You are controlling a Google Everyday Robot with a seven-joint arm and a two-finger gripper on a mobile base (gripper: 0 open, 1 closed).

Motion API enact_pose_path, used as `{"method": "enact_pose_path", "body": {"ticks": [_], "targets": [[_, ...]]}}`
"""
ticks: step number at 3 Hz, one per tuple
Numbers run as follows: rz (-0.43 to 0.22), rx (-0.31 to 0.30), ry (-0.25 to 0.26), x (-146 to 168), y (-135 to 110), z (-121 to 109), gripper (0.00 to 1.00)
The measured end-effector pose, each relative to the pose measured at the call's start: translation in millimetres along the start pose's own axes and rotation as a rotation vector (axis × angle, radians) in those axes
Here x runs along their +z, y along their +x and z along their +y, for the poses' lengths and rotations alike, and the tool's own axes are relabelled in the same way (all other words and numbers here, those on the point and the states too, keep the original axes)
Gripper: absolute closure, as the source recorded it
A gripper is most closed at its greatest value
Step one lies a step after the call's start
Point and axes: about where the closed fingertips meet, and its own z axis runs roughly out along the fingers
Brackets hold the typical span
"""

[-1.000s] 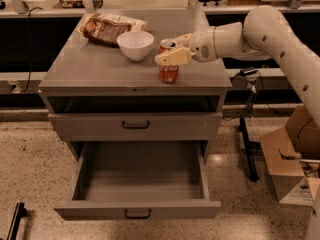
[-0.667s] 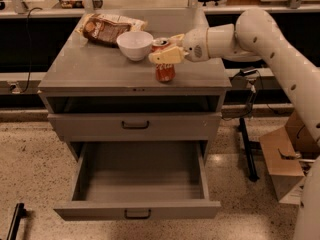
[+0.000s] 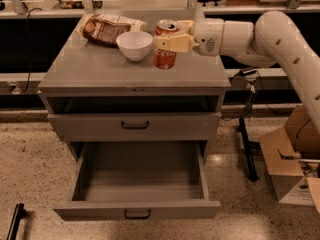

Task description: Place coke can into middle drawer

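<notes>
The big white arm (image 3: 292, 44) reaches in from the right and ends in a round white wrist (image 3: 222, 36). The tool (image 3: 168, 34) points left, low over the bench (image 3: 100, 69). Its yellow fingers (image 3: 172, 42) are closed on the coke can (image 3: 164, 59), one in front, one behind.

Single camera view. It sits in front of the grey cabinet (image 3: 85, 70), higher than the top surface, tilted down and facing the drawer fronts. Range is moderate: the frame spans cabinet top, open middle drawer (image 3: 90, 211) and surrounding floor. The arm enters from the right frame edge. The gripper (image 3: 169, 34) is over the cabinet top, clamped on the coke can (image 3: 164, 59).
</notes>
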Motion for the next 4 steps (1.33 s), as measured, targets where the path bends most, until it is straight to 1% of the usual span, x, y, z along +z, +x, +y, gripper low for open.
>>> {"method": "enact_pose_path", "body": {"ticks": [1, 2, 3, 4], "targets": [[-0.081, 0.04, 0.024, -23.5, -30.9, 45.9, 1.0], [-0.057, 0.09, 0.039, -43.9, -4.0, 63.5, 1.0], [-0.062, 0.085, 0.031, -38.9, -6.6, 60.4, 1.0], [-0.099, 0.098, 0.066, -35.8, 43.7, 52.9, 1.0]]}}
